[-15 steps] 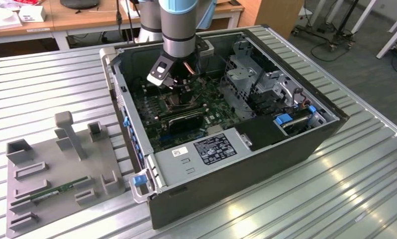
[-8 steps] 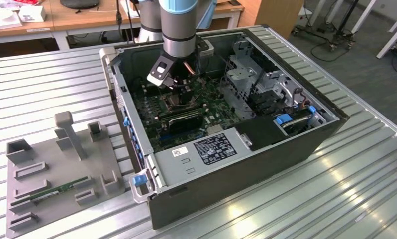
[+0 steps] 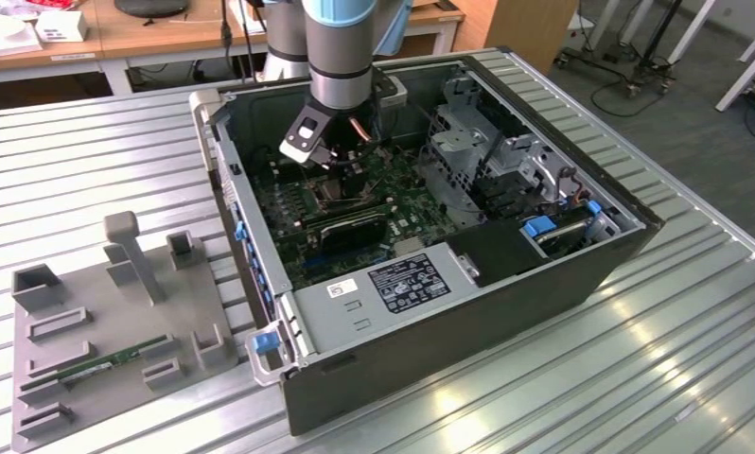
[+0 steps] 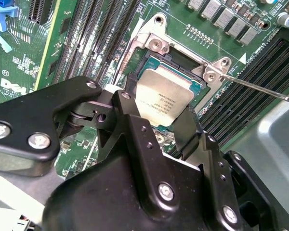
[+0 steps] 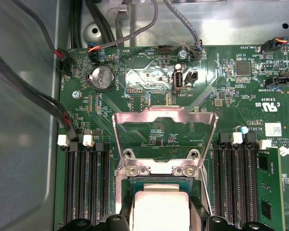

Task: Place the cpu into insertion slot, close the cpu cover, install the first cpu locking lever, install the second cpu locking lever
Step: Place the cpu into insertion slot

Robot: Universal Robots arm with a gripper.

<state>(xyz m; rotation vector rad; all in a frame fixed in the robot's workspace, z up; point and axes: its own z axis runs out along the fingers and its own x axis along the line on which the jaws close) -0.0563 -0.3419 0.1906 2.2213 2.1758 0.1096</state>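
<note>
My gripper (image 3: 331, 159) reaches down into the open computer case (image 3: 567, 274), over the motherboard. In both wrist views its black fingers (image 4: 130, 103) are shut on two opposite edges of the cpu (image 4: 161, 96), a flat silvery-tan square. The cpu (image 5: 161, 204) lies level in or just over the insertion slot (image 4: 183, 62); I cannot tell whether it is seated. The cpu cover (image 5: 164, 122), a thin metal frame, stands swung open at its hinge beyond the slot. One thin wire locking lever (image 4: 260, 90) sticks out from the slot's corner, unlatched.
Long black memory slots (image 5: 84, 187) run on both sides of the socket. Cables (image 5: 48, 103) hang along the case wall. A drive cage (image 3: 479, 151) stands inside the case. A grey fixture tray (image 3: 113, 331) with a green memory stick (image 3: 106, 363) lies beside the case.
</note>
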